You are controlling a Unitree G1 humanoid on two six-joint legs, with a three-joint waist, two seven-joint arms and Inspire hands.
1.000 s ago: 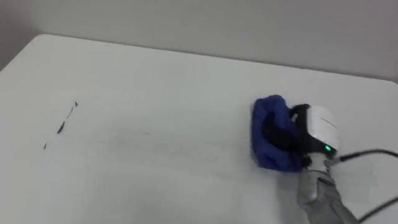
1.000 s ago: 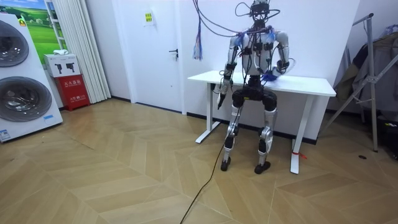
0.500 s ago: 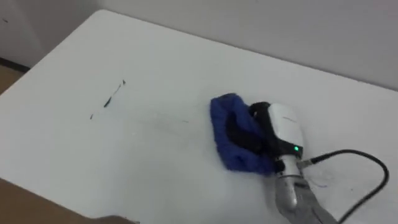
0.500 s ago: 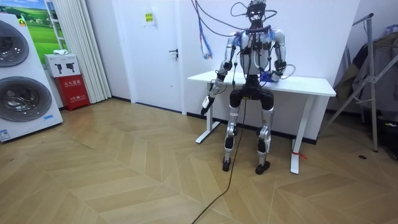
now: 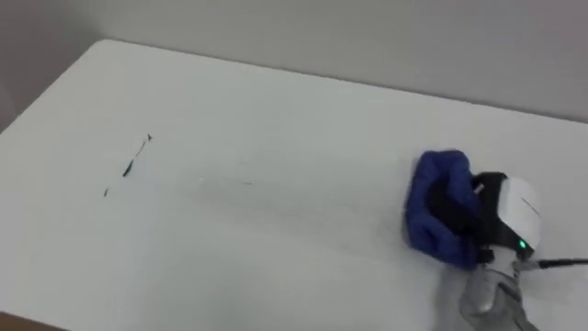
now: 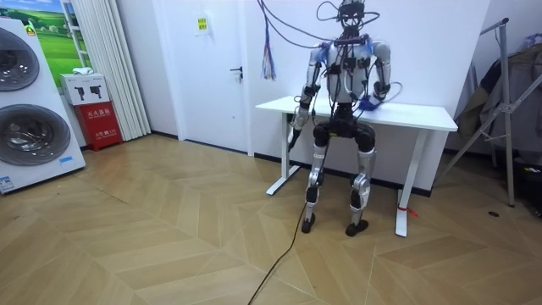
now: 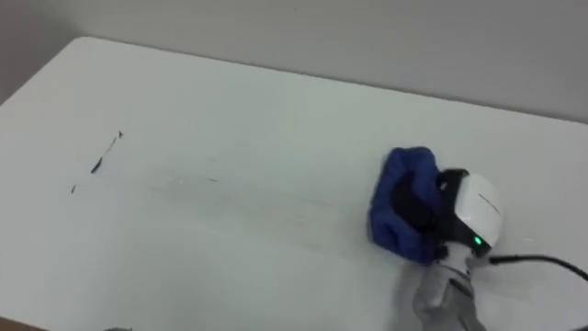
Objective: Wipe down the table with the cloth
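White table (image 5: 276, 119) is seen in the left eye view, with dark marks (image 5: 129, 167) well left of the right hand (image 5: 501, 216). In the room view, the left hand (image 6: 293, 137) is hung by the table's edge. In the right eye view, the blue cloth (image 7: 404, 216) is gripped in the right hand's curled fingers on the tabletop.

The robot's right hand (image 5: 516, 211), white across the back with black fingers (image 5: 457, 208), comes in from the lower right on a grey forearm. The wrist is about straight, the palm is turned down, and the fingers are curled into a bunched blue cloth (image 5: 432, 210). In the room view the robot stands upright with its right arm bent forward at the elbow, and its left arm hangs at its side with the left hand (image 6: 293, 137) near hip height.
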